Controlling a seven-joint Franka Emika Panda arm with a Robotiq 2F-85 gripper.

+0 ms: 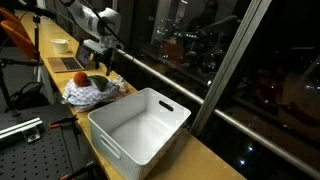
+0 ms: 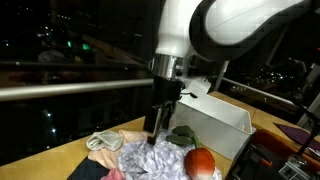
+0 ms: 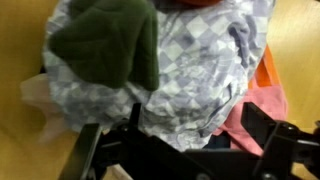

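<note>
Found the pile of clothes [image 1: 95, 90] on the table [image 1: 215, 160], just beside the white bin [image 1: 112, 138] and apart from its wall. Saw the gripper [image 2: 155, 126] directly above this pile, near the bin, with jaws spread wide and nothing between them. Could not tell for sure whether the fingertips already touched the cloth.

Noted on top a checkered cloth [image 3: 190, 75], crumpled into many folds, and a dark green cloth [image 3: 110, 45] lying over one part of it, on the bin side of the pile in an exterior view. Noted also a pink cloth [image 3: 255, 112] under the edge, and a red thing [image 2: 200, 162] close to the bin corner.

Judged the clothes as light, soft and limp. Not fragile, not slippery, but with no stiff edge to hold. Expected sagging and hanging down once lifted, and perhaps dragging of a neighbour piece along, since all lay tangled together.

Judged the best hold at a raised fold in the middle of the checkered cloth, away from the bin wall. Advisable to press down into the bulk and close on a thick bunch, not on a thin single layer.
</note>
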